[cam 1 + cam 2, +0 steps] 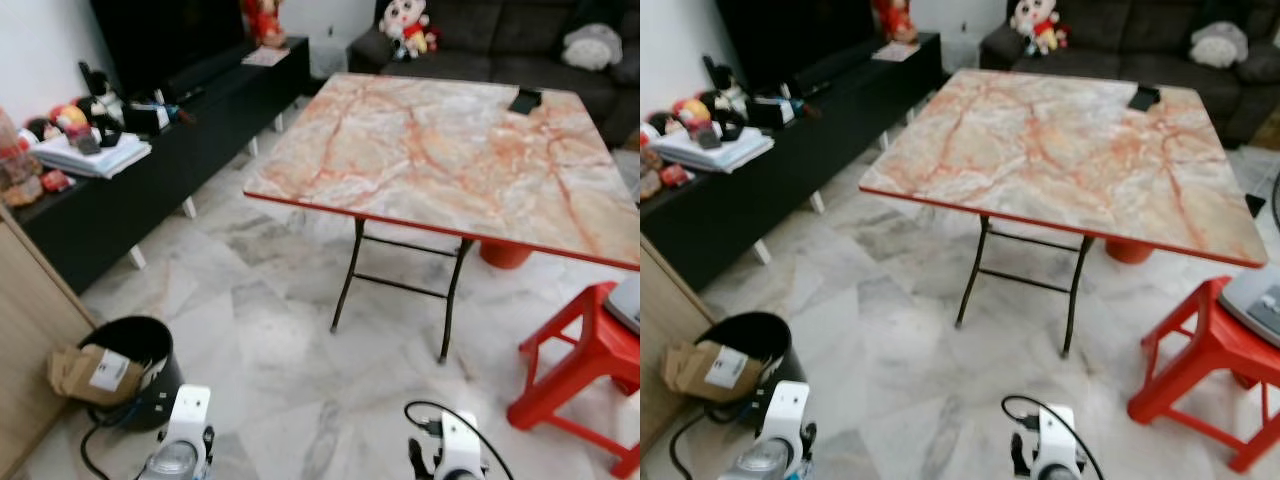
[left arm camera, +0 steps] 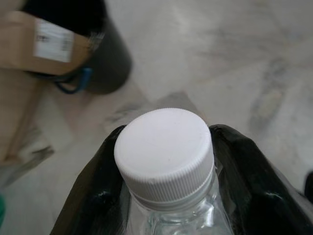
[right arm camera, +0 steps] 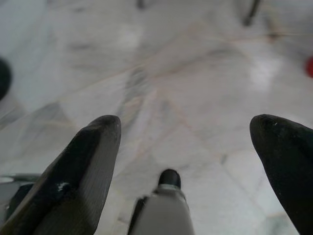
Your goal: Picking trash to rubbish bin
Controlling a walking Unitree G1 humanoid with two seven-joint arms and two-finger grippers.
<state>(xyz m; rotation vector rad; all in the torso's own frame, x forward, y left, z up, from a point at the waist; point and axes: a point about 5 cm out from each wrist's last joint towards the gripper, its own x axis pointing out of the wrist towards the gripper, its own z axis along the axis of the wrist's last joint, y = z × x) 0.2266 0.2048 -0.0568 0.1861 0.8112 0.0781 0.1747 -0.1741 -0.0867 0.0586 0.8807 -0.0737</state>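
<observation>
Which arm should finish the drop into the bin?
Left. The left gripper is shut on the clear bottle, and the black bin stands on the robot's left. The right gripper is open, holding nothing.

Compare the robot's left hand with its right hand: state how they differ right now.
The left hand is shut on a clear bottle with a white cap, its black fingers pressed to the neck; the right hand is open and holds nothing. The left hand looks toward the black bin holding cardboard; the right hand faces bare marble floor. Both have two black fingers and hang low.
</observation>
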